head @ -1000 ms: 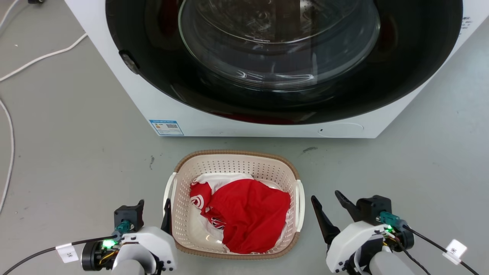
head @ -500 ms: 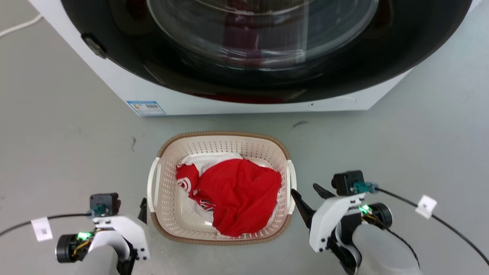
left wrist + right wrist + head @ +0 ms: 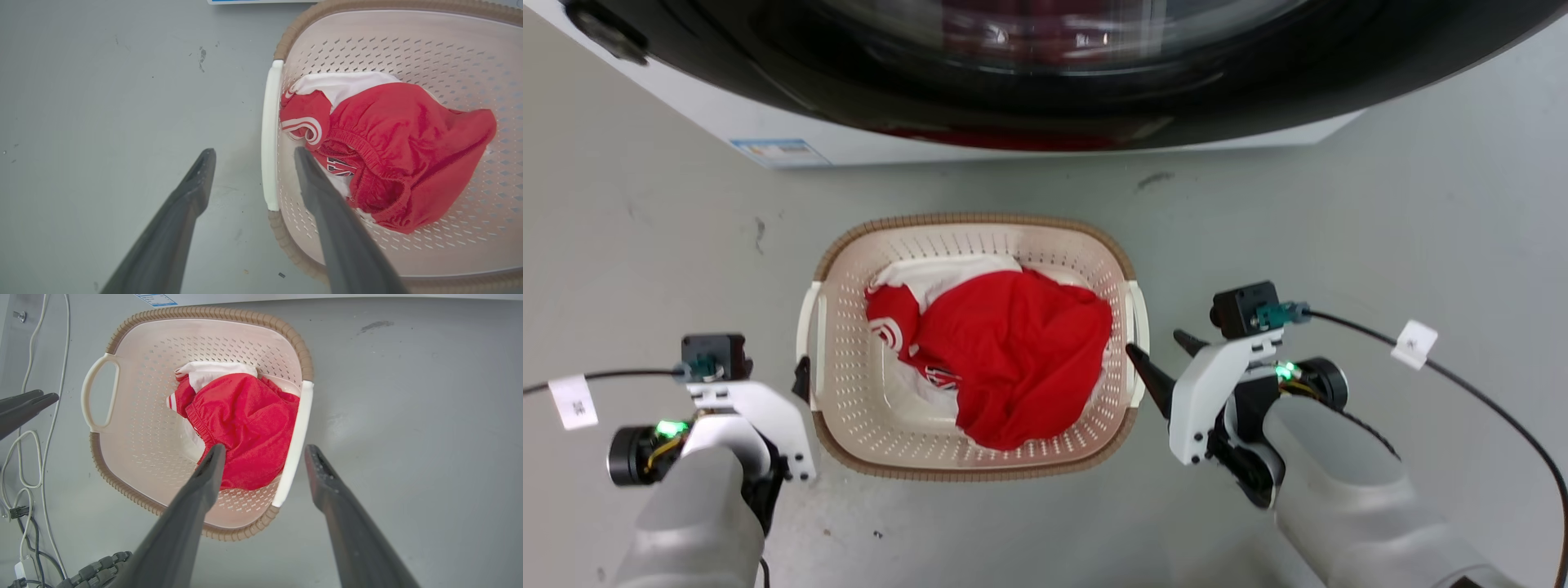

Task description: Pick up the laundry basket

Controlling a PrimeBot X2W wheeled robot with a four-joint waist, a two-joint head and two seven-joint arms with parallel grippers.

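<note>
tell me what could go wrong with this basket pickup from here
1. The left gripper and the right gripper are open, each straddling a white handle of the laundry basket; if one closes off-centre, the basket may tilt on lifting.
2. The right gripper's inner finger lines up with the red garment and might pinch cloth against the handle, weakening the grip.
3. The washing machine stands close behind; a forward swing could bump it.

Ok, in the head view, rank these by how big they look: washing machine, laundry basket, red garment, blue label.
Largest to smallest:
washing machine, though cropped by the frame
laundry basket
red garment
blue label
</note>
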